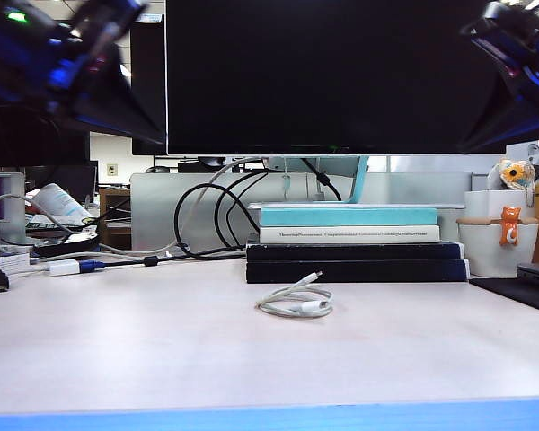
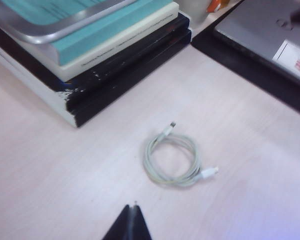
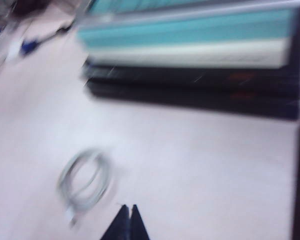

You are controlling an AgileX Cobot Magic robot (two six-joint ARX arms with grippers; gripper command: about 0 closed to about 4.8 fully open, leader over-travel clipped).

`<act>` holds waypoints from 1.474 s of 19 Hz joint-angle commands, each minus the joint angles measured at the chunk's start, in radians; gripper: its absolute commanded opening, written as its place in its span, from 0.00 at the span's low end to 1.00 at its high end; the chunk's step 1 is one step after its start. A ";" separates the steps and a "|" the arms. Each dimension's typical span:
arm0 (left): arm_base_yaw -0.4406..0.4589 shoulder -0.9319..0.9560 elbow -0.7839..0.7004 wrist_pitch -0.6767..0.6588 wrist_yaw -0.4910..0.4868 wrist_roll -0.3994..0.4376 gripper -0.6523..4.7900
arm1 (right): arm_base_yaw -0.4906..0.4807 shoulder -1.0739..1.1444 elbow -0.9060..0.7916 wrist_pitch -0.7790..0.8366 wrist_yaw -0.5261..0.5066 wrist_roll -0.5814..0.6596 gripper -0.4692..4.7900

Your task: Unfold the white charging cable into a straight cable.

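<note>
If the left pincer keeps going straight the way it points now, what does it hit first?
Most likely the coiled white cable. In the left wrist view the shut left pincer points at the coil, with only bare table between them. Depth is unclear, so it may touch the table just short of the coil.

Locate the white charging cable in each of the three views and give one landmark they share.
Exterior view: the white charging cable lies coiled on the desk, centre, just in front of the book stack.
Left wrist view: coiled mid-picture, both plug ends showing.
Right wrist view: blurred coil, lower left.
Shared landmark: the book stack, behind the coil in every view.
</note>
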 commanded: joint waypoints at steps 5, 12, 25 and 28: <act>-0.028 0.271 0.272 -0.294 0.098 -0.051 0.52 | 0.000 0.023 0.038 -0.104 -0.093 -0.085 0.08; -0.176 0.444 0.395 -0.323 -0.180 -0.083 0.77 | 0.001 0.023 0.038 -0.166 -0.132 -0.107 0.08; -0.256 0.556 0.451 -0.386 -0.145 -0.163 0.75 | 0.002 0.026 0.037 -0.193 -0.138 -0.089 0.08; -0.302 0.550 0.452 -0.377 -0.265 -0.136 0.75 | 0.073 0.095 0.038 -0.174 -0.087 -0.018 0.21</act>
